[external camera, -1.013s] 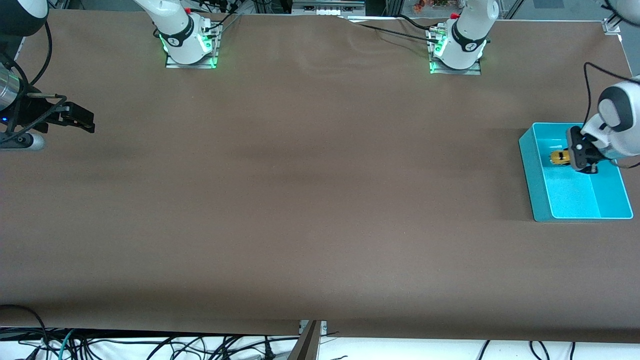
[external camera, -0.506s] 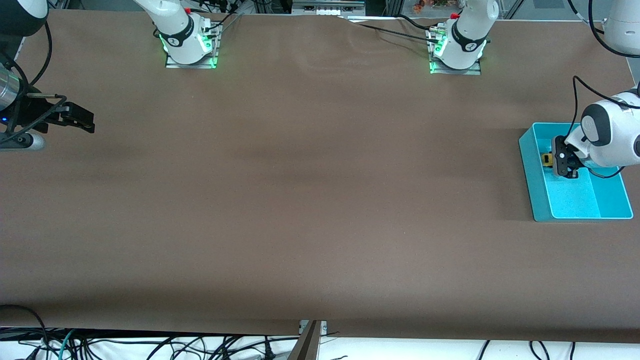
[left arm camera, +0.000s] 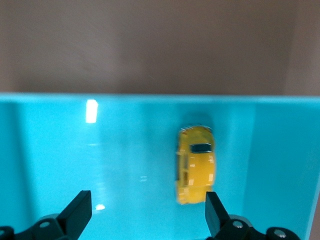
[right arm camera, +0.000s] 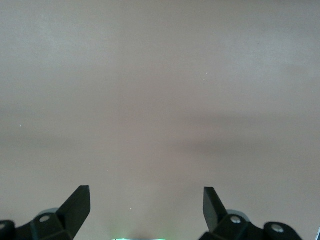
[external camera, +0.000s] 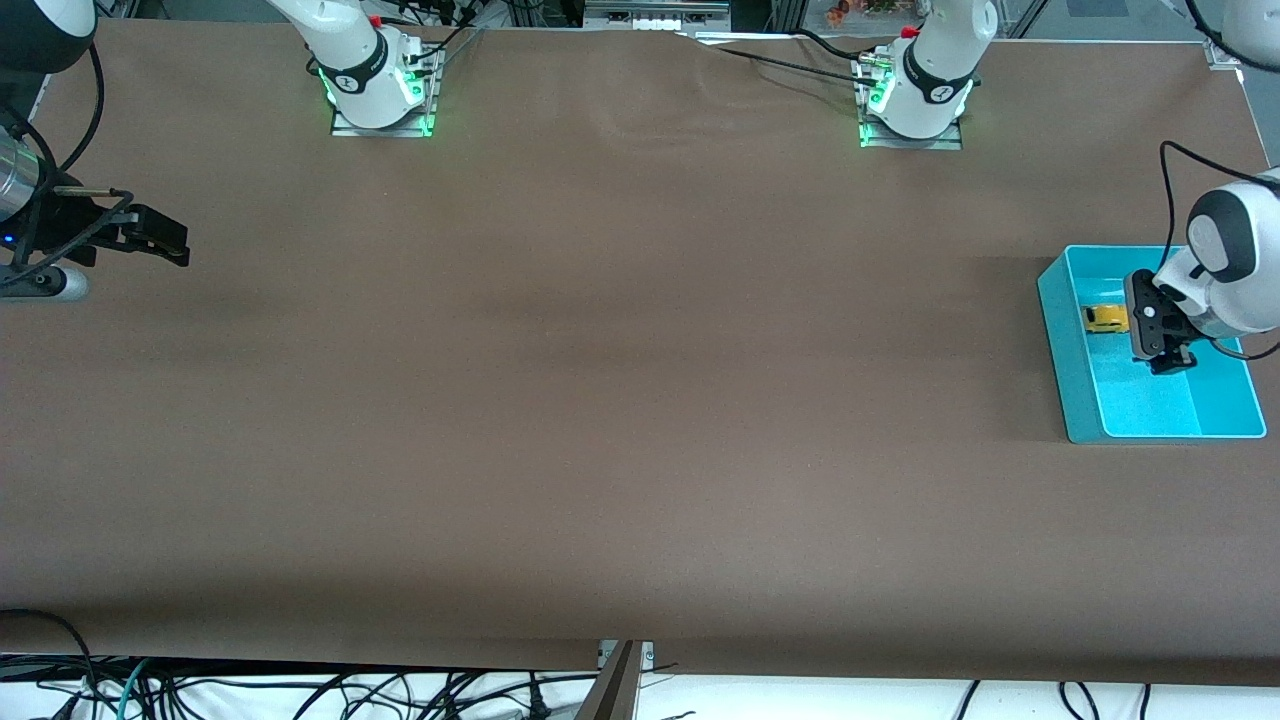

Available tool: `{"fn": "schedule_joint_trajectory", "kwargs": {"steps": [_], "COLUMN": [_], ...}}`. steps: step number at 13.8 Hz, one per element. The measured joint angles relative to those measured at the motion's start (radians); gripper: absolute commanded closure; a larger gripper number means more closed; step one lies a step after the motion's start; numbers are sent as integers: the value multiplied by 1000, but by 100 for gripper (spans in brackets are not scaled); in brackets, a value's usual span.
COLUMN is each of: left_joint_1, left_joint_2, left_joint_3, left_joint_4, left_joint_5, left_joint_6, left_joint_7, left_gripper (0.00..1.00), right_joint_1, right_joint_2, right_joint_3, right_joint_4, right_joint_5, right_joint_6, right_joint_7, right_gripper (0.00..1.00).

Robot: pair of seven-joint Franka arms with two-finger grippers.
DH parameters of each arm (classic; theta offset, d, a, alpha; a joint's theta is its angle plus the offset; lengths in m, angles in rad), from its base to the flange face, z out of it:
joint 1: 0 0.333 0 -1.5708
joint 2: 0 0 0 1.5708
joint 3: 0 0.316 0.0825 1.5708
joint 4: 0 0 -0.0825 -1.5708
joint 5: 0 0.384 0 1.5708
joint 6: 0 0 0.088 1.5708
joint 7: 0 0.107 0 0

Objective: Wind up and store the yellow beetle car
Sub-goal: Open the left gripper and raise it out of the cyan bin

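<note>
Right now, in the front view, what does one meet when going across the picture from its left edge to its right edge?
Right end effector over the brown table → teal bin's wall → yellow beetle car inside the bin → left end effector, open, above the bin.

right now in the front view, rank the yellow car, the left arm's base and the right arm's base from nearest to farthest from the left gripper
1. yellow beetle car: lying in the teal bin, just beside the open left gripper, which hangs over the bin.
2. left arm's base: at the table's edge farthest from the camera.
3. right arm's base: along that same edge, toward the right arm's end, where the open right gripper waits.
</note>
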Motion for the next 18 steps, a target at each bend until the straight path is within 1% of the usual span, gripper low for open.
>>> {"fn": "schedule_joint_trajectory", "kwargs": {"steps": [4, 6, 7, 9, 10, 11, 15, 18], "left_joint_1": [-78, -128, -150, -174, -183, -189, -205, -238], "left_joint_2": [-202, -259, -281, -323, -344, -363, -417, -446], "left_joint_3": [-3, -8, -24, -98, -128, -143, -147, -148], "left_joint_4": [5, 6, 6, 6, 6, 6, 10, 49], "left_joint_5": [-37, -101, -120, -125, -126, -127, -129, -129], "left_joint_6": [-46, -58, -61, -104, -143, -192, -410, -551], "left_joint_7": [-91, -221, -330, -561, -672, -788, -1257, -1518], "left_gripper": [1, 2, 5, 7, 7, 5, 2, 1], "right_joint_1": [0, 0, 0, 0, 0, 0, 0, 0], "right_joint_2": [2, 2, 2, 2, 2, 2, 2, 2], "right_joint_3": [0, 0, 0, 0, 0, 0, 0, 0], "right_joint_4": [0, 0, 0, 0, 0, 0, 1, 1], "right_joint_5": [0, 0, 0, 0, 0, 0, 0, 0], "right_joint_6": [0, 0, 0, 0, 0, 0, 1, 1], "right_joint_7": [0, 0, 0, 0, 0, 0, 0, 0], "right_gripper": [0, 0, 0, 0, 0, 0, 0, 0]}}
